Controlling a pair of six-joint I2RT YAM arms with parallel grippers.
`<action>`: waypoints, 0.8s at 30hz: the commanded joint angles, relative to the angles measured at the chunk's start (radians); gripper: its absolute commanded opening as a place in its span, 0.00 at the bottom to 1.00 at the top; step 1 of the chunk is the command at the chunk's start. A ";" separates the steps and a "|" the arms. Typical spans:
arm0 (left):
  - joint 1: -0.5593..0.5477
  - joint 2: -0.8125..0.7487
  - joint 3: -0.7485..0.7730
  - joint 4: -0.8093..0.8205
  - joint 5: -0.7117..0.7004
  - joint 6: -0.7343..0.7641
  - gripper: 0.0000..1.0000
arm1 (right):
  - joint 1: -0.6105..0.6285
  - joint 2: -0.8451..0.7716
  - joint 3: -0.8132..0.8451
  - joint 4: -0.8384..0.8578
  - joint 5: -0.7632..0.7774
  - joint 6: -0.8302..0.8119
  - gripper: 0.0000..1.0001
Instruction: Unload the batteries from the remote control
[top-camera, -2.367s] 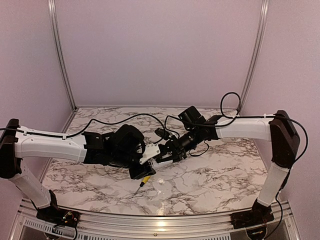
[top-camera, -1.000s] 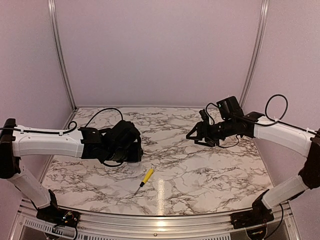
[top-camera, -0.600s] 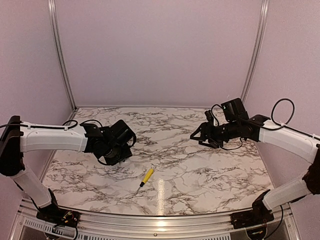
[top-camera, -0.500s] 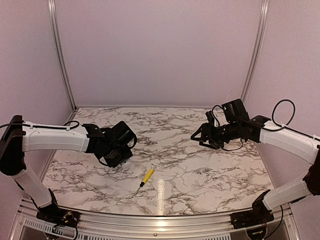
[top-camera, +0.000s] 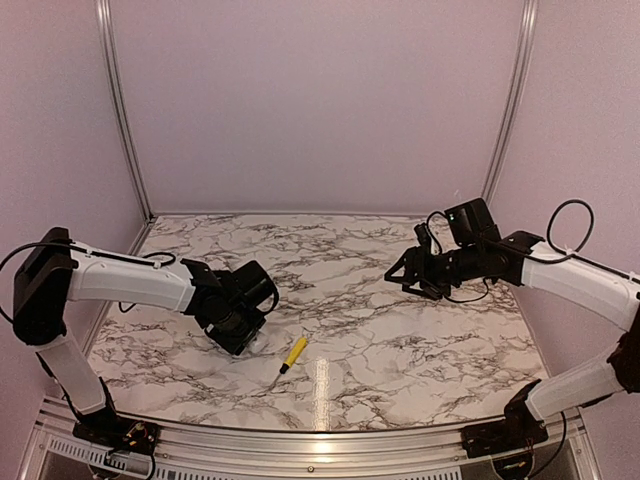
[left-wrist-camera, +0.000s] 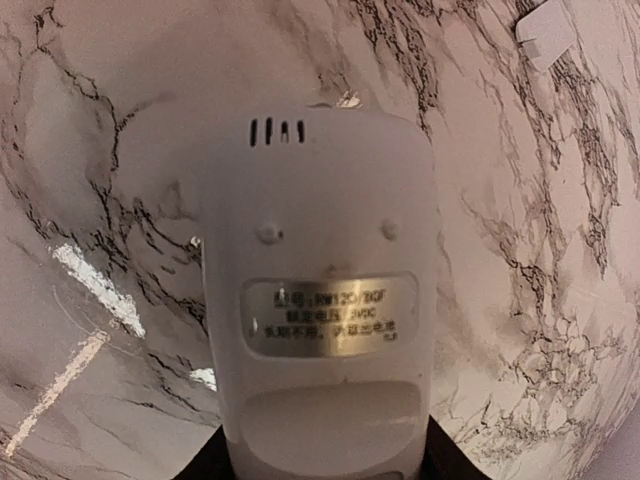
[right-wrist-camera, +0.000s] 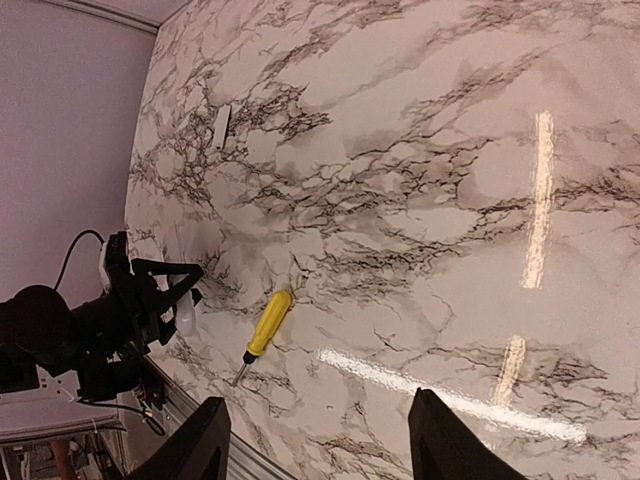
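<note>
— Well, what has the left gripper got hold of?

— The left gripper (top-camera: 240, 328) is clamped on the near end of the remote control (left-wrist-camera: 320, 300), a slim white bar. Its wrist camera looks along one face. There are four small slots at the far end, a silvery label in the middle, and a paler recessed panel nearest the fingers. The remote hangs low over the marble table (top-camera: 400, 350), at the near left. Whether it touches the surface I cannot tell.

— And the batteries?

— None show in any view. The recessed panel looks plain, and I cannot tell whether cells sit inside it. A small white cover piece (left-wrist-camera: 545, 25) lies flat on the table, well apart from the remote. From that I judge the compartment is open and the emptying step is in hand.

— What about the other arm?

— The right gripper (right-wrist-camera: 325, 440) hovers at the right side of the table, well apart from the left. Its two fingers are spread wide with nothing between them.

— What does the next move call for?

— Probably setting the remote down on the table, then opening the left gripper to let it go.

— Is anything in the way?

— A yellow-handled screwdriver (right-wrist-camera: 266, 322) lies near the left gripper, between the two arms. A low sweep could knock it.
</note>
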 joint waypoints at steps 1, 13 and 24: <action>0.003 0.043 -0.004 -0.024 0.009 -0.073 0.35 | -0.001 -0.038 0.013 -0.037 0.030 -0.004 0.60; 0.008 0.132 0.040 -0.020 0.049 -0.073 0.69 | -0.001 -0.089 0.007 -0.086 0.061 -0.013 0.60; 0.008 0.069 0.024 -0.009 0.006 -0.009 0.90 | -0.001 -0.128 -0.015 -0.103 0.081 -0.018 0.60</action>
